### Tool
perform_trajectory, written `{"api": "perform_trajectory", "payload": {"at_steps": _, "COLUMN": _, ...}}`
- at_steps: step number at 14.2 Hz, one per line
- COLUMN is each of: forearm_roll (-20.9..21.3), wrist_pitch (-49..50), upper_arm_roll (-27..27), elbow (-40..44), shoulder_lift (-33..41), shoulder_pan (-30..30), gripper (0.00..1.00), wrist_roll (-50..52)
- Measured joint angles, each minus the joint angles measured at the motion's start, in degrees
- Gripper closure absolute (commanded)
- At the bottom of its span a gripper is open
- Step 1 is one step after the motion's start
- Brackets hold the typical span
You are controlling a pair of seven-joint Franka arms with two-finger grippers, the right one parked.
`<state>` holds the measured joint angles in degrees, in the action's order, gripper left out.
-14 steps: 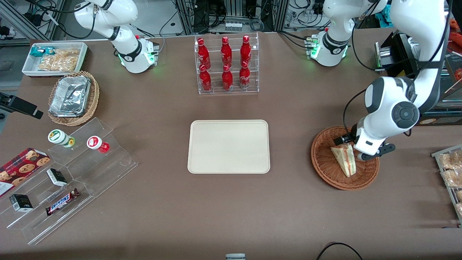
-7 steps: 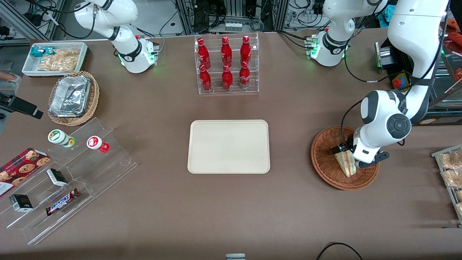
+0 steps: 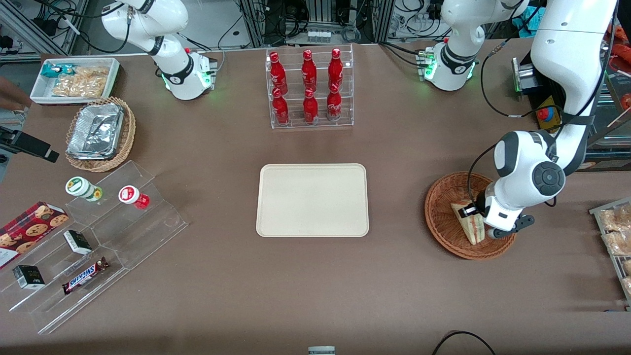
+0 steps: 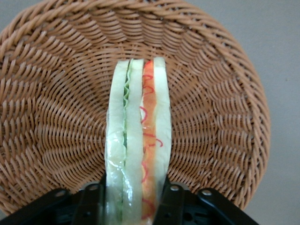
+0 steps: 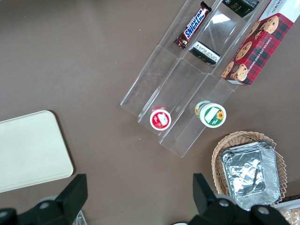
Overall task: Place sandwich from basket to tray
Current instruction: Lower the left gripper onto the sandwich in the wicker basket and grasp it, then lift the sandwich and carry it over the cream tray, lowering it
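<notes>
The sandwich [image 3: 473, 229] stands on edge in the reddish-brown wicker basket [image 3: 443, 217] toward the working arm's end of the table. In the left wrist view the sandwich [image 4: 138, 122] shows white bread with green and red-orange layers against the basket's weave [image 4: 56, 108]. My left gripper [image 3: 476, 218] is down in the basket. Its black fingers [image 4: 174, 201] press against both bread faces at the wedge's wide end, shut on it. The sandwich still rests on the basket floor. The cream tray [image 3: 312, 199] lies flat at the table's middle with nothing on it.
A clear rack of red bottles [image 3: 309, 88] stands farther from the front camera than the tray. Toward the parked arm's end are a tan basket with foil trays [image 3: 98, 134], a clear stepped stand with snacks [image 3: 98, 236] and a white bin [image 3: 74, 79]. Packets lie on a rack [image 3: 616, 236] beside the basket.
My left gripper has come down into the basket and a little nearer the front camera, and its fingers now flank and grip the sandwich. The sandwich has not left the basket.
</notes>
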<state>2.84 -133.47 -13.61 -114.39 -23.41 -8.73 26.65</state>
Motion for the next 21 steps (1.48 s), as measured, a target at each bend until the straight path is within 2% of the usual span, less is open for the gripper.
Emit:
{"api": "perform_trajectory", "payload": {"at_steps": 2, "forearm_roll": 0.0, "wrist_pitch": 1.03, "upper_arm_roll": -0.78, "elbow": 1.78, "shoulder_lift": 0.22, "shoulder_pan": 0.26, "gripper": 0.85, "wrist_roll": -1.37}}
{"api": "perform_trajectory", "payload": {"at_steps": 5, "forearm_roll": 0.0, "wrist_pitch": 11.41, "upper_arm_roll": -5.1, "elbow": 7.83, "shoulder_lift": 2.02, "shoulder_pan": 2.48, "gripper": 0.84, "wrist_roll": -2.54}}
{"api": "perform_trajectory", "payload": {"at_steps": 7, "forearm_roll": -0.06, "wrist_pitch": 16.86, "upper_arm_roll": -9.25, "elbow": 11.96, "shoulder_lift": 2.99, "shoulder_pan": 6.14, "gripper": 0.84, "wrist_roll": -2.96}}
{"api": "perform_trajectory", "payload": {"at_steps": 9, "forearm_roll": -0.09, "wrist_pitch": 17.77, "upper_arm_roll": -11.83, "elbow": 14.61, "shoulder_lift": 2.3, "shoulder_pan": 12.7, "gripper": 0.84, "wrist_roll": -0.25}}
{"api": "perform_trajectory", "payload": {"at_steps": 11, "forearm_roll": -0.08, "wrist_pitch": 17.69, "upper_arm_roll": -12.05, "elbow": 17.61, "shoulder_lift": -1.0, "shoulder_pan": 20.74, "gripper": 0.84, "wrist_roll": 4.49}}
{"api": "perform_trajectory", "payload": {"at_steps": 14, "forearm_roll": 0.31, "wrist_pitch": 17.21, "upper_arm_roll": -11.54, "elbow": 26.76, "shoulder_lift": -10.84, "shoulder_pan": 29.66, "gripper": 0.82, "wrist_roll": 10.97}}
{"api": "perform_trajectory", "payload": {"at_steps": 16, "forearm_roll": 3.89, "wrist_pitch": 17.1, "upper_arm_roll": -10.25, "elbow": 33.25, "shoulder_lift": -17.75, "shoulder_pan": 33.64, "gripper": 0.76, "wrist_roll": 15.9}}
{"api": "perform_trajectory", "payload": {"at_steps": 17, "forearm_roll": 5.99, "wrist_pitch": 16.69, "upper_arm_roll": -9.84, "elbow": 35.74, "shoulder_lift": -20.76, "shoulder_pan": 34.9, "gripper": 0.64, "wrist_roll": 18.26}}
{"api": "perform_trajectory", "payload": {"at_steps": 18, "forearm_roll": 7.22, "wrist_pitch": 15.58, "upper_arm_roll": -9.69, "elbow": 37.64, "shoulder_lift": -23.22, "shoulder_pan": 35.52, "gripper": 0.25, "wrist_roll": 19.76}}
{"api": "perform_trajectory", "payload": {"at_steps": 19, "forearm_roll": 7.59, "wrist_pitch": 14.76, "upper_arm_roll": -9.68, "elbow": 39.01, "shoulder_lift": -24.9, "shoulder_pan": 35.67, "gripper": 0.0, "wrist_roll": 20.28}}
{"api": "perform_trajectory", "payload": {"at_steps": 21, "forearm_roll": 7.91, "wrist_pitch": 14.47, "upper_arm_roll": -9.45, "elbow": 40.57, "shoulder_lift": -25.93, "shoulder_pan": 35.62, "gripper": 0.0, "wrist_roll": 20.37}}
